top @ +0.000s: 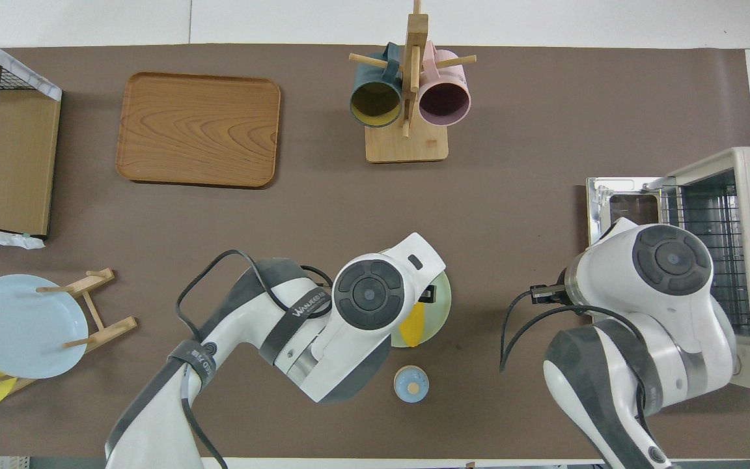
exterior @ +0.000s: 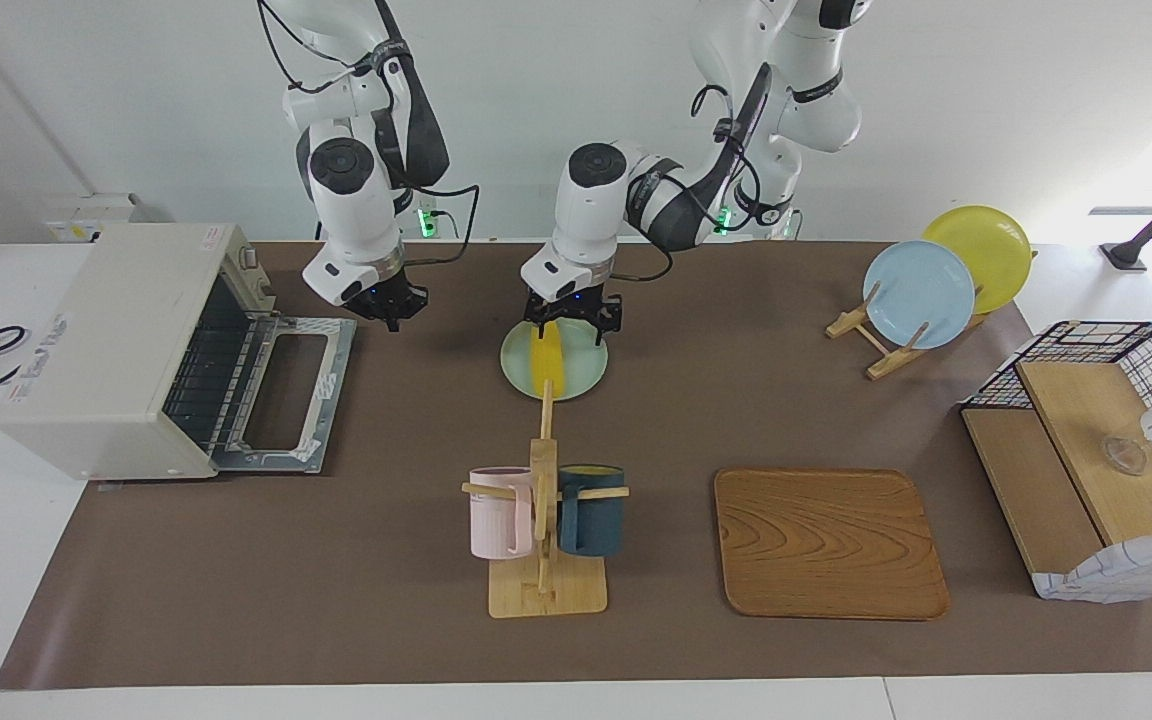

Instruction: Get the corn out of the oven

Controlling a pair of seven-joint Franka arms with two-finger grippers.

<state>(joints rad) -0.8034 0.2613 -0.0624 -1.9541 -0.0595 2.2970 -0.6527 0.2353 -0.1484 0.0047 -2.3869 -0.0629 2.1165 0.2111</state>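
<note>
Corn (exterior: pixel 546 362) half hidden under open left claw (exterior: pixel 572 322); right claw (exterior: pixel 391 308) closed, seemingly empty.

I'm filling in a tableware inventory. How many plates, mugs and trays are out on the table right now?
Plates: 3 (green plate, blue plate, yellow plate)
Mugs: 2 (pink mug, dark blue mug)
Trays: 1 (wooden tray)
Total: 6
</note>
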